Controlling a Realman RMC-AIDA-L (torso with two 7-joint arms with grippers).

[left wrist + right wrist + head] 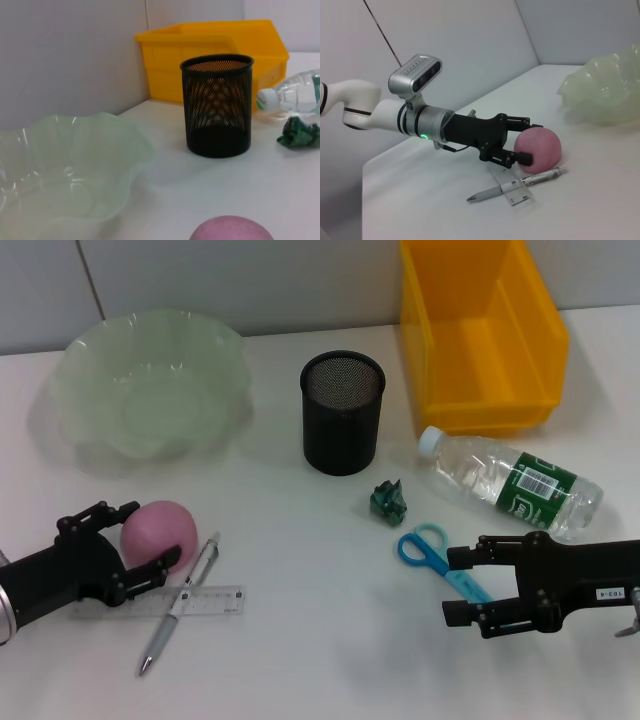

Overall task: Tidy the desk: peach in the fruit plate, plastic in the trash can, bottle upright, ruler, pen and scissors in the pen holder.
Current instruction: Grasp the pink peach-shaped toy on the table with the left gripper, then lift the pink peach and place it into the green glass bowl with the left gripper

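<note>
From the head camera we take the black mesh pen holder [342, 411] as our marker. Left and behind it sits the pale green fruit plate [150, 390]; right and behind it, the yellow trash can [480, 330]. The bottle [513, 482] lies on its side to the holder's right, and the crumpled green plastic [388, 501] rests just in front-right of the holder. Farther front-right are the blue scissors [432, 553], with the right gripper [458, 585] spread wide over their blade end, holding nothing. Front-left of the holder we find the pink peach [160, 533], and the left gripper [141, 540] has its fingers open on either side of it, one fingertip touching the fruit. The pen [181, 602] lies across the clear ruler [200, 601], just beside the peach.

On to the left wrist camera: the pen holder [217, 105] stands upright, the trash can [215, 57] behind it, the plastic [299, 133] and bottle [292, 95] off to one side, the fruit plate [65, 165] on the other, the peach [231, 229] closest.

The right wrist camera, from across the table, shows the left gripper [526, 141] bracketing the peach [539, 148], with pen [520, 184] and ruler [515, 192] alongside and the fruit plate [605, 90] beyond.
</note>
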